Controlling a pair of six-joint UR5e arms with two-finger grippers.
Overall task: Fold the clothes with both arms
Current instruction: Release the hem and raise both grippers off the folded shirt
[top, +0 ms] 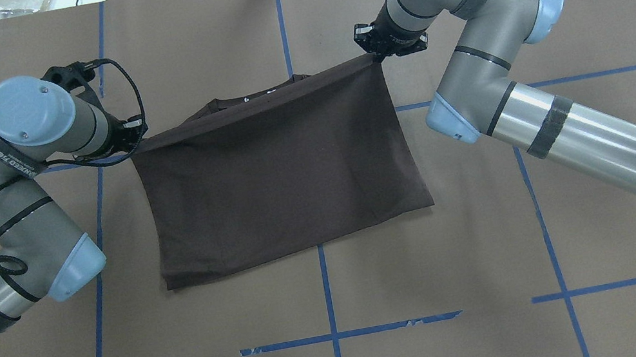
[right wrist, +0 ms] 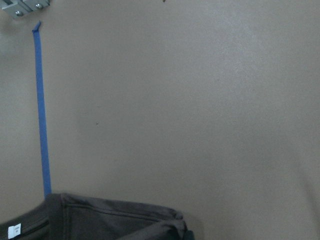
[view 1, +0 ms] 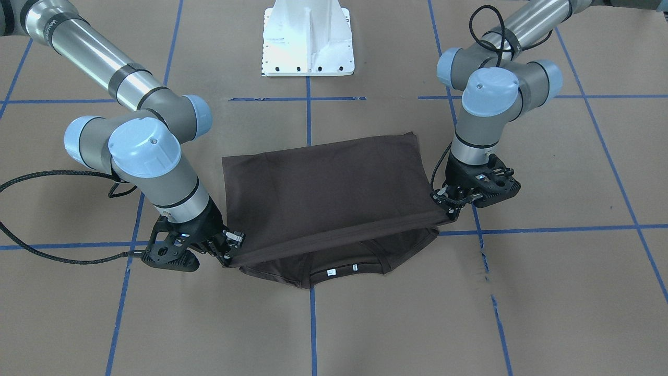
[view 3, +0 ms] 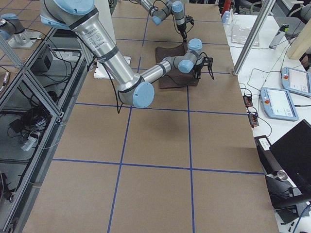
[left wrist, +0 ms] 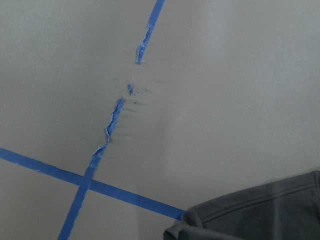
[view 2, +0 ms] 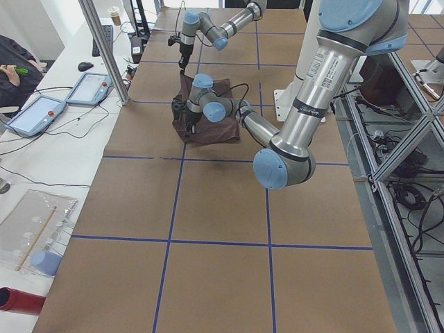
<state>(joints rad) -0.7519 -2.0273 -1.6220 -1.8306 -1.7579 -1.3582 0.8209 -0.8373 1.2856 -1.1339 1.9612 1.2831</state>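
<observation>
Closest to the robot's base we have the white metal pedestal (view 1: 308,42), then the brown paper-covered table with blue tape lines (top: 440,275). In the middle of it lies the dark brown short-sleeved T-shirt of soft thin fabric (top: 279,179). Its near crease lies flat on the paper, and from there the upper layer rises into a taut sheet heading away from the base.

Out at the far edge of that sheet, the right black two-finger gripper (view 1: 230,249) is clenched on one corner. The left black two-finger gripper (view 1: 449,204) is clenched on the other, and together they hold the edge up off the lower layer. Beyond and beneath them, the ribbed round collar (view 1: 342,267) with its white neck labels (view 1: 330,272) peeks out, uncovered.

Now the risks, as we judge them:
- **Skewed fold:** The held edge runs slanted, the left corner nearer the base than the right. Laying it down like this would likely give a crooked fold.
- **Slip or drag:** Pull any harder and the thin cloth could slide out of a pinch. The bottom layer could also drag across the paper and wrinkle.
- **Early release:** Let go too high and the sheet may flop down short of the collar, or trap a bubble of slack.
</observation>
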